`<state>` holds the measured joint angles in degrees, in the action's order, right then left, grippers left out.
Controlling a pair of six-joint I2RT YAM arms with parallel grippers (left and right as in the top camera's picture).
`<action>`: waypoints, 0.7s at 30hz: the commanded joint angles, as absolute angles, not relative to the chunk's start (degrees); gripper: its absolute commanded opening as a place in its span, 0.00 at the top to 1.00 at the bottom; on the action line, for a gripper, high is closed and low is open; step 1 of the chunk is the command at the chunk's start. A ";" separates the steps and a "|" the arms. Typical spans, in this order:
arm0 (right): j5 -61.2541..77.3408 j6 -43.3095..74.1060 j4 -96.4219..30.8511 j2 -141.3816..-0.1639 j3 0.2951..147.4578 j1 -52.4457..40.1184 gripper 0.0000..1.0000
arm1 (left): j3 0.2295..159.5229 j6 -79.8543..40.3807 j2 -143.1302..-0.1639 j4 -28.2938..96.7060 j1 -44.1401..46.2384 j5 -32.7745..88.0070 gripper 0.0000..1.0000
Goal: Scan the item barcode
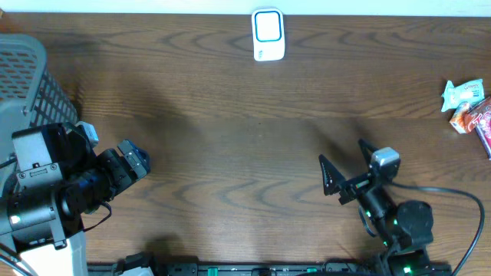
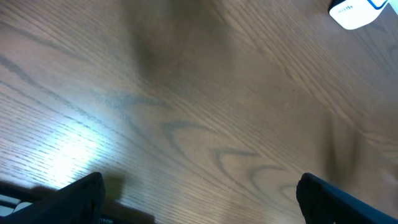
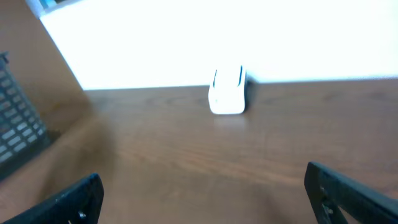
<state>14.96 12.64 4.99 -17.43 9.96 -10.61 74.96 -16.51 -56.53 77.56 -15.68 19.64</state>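
Matt wood-grain table (image 1: 230,153), glossy plastic scanner (image 1: 268,34)

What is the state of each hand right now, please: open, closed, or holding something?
Left hand: open, holding nothing.
Right hand: open, holding nothing.

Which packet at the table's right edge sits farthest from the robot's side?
The white-and-teal packet; the red-and-orange packaging lies just below it in the overhead view, nearer the robot.

We see the packets (image 1: 465,96) clipped by the overhead's right edge, the basket (image 1: 42,80) by its left, their print unreadably small
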 commanded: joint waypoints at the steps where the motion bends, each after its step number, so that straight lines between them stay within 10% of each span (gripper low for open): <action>1: 12.14 11.68 9.63 -12.95 4.91 -8.82 0.01 | 75.24 -16.60 -56.49 77.56 -15.66 20.32 0.02; 21: 7.66 8.49 8.75 -0.27 0.30 -4.01 0.01 | 75.24 -16.60 -56.49 77.56 -15.66 20.32 0.02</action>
<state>8.10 9.69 8.91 -0.84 0.67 -5.26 74.96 -16.51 -56.53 77.56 -15.68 19.64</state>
